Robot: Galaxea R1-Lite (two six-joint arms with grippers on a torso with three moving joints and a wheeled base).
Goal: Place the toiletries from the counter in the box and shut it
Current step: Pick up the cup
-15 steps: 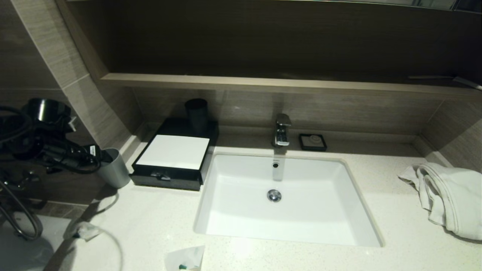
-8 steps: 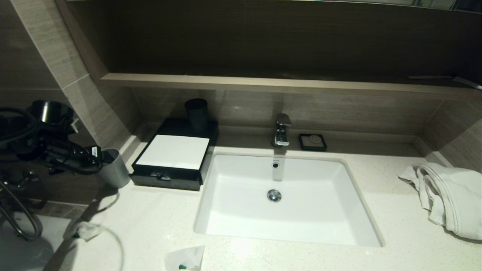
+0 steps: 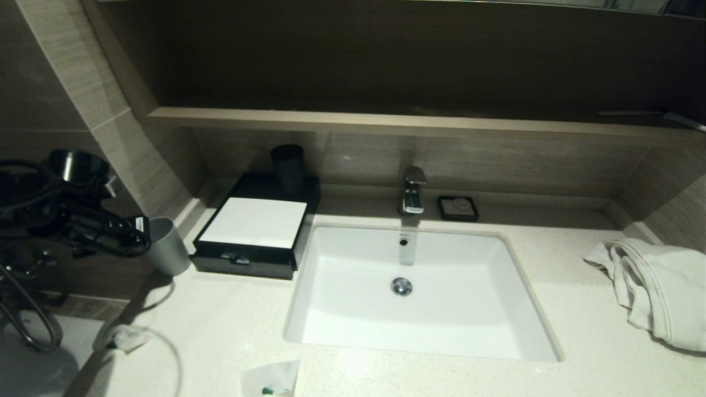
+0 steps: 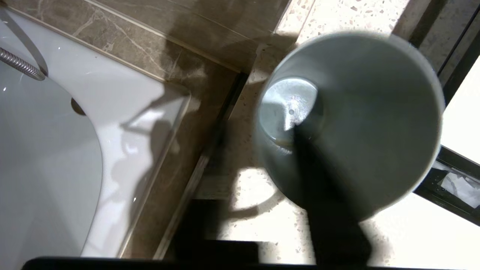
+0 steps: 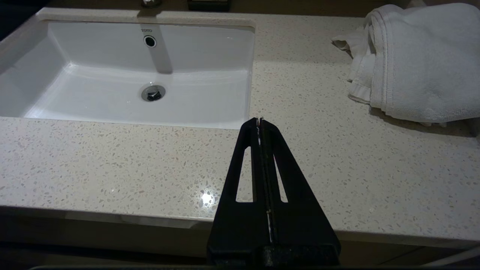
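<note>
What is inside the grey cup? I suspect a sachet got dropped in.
The left wrist view looks straight into the grey cup: only its bare bottom shows, partly shadowed, and a gripper finger. No sachet visible there.

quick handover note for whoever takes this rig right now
Left gripper: closing on the grey cup's wall, one finger inside the cup.
Right gripper: shut, empty, parked over the counter's front edge.
Sachets on the counter: one at the front edge, another at front left.
Box: drawer slightly open, something white inside.
Left: box both sachets, close the drawer.
</note>
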